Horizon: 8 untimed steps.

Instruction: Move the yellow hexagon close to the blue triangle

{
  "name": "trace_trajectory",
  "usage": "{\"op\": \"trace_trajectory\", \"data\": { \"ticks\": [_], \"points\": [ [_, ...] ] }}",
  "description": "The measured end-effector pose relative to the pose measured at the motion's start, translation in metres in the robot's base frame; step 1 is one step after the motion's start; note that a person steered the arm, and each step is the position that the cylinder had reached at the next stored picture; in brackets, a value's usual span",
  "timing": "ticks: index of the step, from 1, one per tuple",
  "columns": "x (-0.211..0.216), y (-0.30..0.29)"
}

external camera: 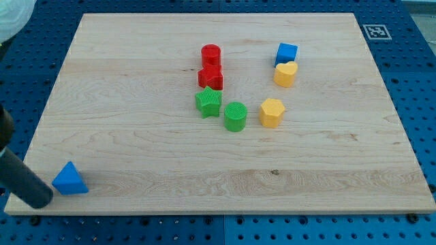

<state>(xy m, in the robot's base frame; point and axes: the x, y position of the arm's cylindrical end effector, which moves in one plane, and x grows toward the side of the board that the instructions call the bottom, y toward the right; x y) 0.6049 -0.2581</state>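
Where the pale wooden board (136,136) lies on the blue perforated table (409,27), a cluster of small plastic blocks sits a little toward the view's top and right of centre. The yellow hexagon block (271,113) stands at the lower right of that cluster, apart from its neighbours, with the green cylinder block (235,116) just beside it on the view's left. The green star-shaped block (208,102) is close to the cylinder's upper left. Above the star, the red star-shaped block (211,77) touches the red cylinder block (210,54) behind it. Toward the view's right, the yellow heart-shaped block (285,74) sits against the blue cube block (287,53).

The blue triangle block (70,180) rests alone near the board's bottom left corner, well apart from the yellow hexagon and the rest of the cluster. The dark rod comes in from the view's left edge, and my tip (42,199) sits just left of the blue triangle, very near it; I cannot tell whether they touch. The arm carries no hand, only this rod, and it holds nothing. A black-and-white marker tag (376,30) is fixed at the board's top right corner.
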Motion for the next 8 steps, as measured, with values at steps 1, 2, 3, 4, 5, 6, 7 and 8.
{"op": "trace_trajectory", "data": {
  "ticks": [1, 2, 3, 4, 5, 6, 7, 8],
  "points": [
    [-0.047, -0.028],
    [-0.078, -0.007],
    [-0.075, 0.071],
    [-0.074, 0.154],
    [-0.074, 0.232],
    [-0.072, 0.309],
    [-0.072, 0.325],
    [-0.073, 0.337]
  ]
}}
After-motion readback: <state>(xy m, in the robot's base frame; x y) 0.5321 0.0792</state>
